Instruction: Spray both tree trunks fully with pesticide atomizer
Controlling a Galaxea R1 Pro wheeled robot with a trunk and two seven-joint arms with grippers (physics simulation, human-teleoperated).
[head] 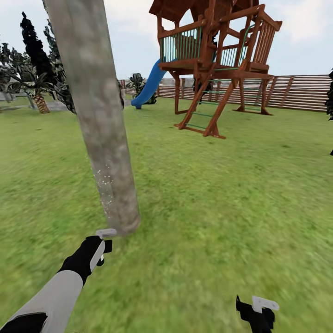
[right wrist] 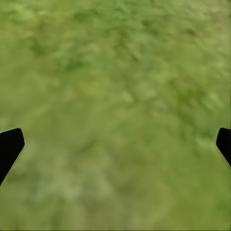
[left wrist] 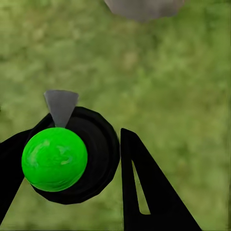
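A wooden playset with a blue slide stands on the lawn. A slat fence runs behind under pale sky.

The tree trunk is pale grey-beige with brownish mottling and a scatter of small white specks low on its side. The floor is blurry green grass with yellower patches. The pesticide atomizer is black with a bright green round end and a pale grey trigger head. The left end effector is black with pale grey pads, on a white and black arm; the right end effector is black with 1 white pad. The playset is reddish-brown wood with green railings and a blue slide. The slatted fence is brown.
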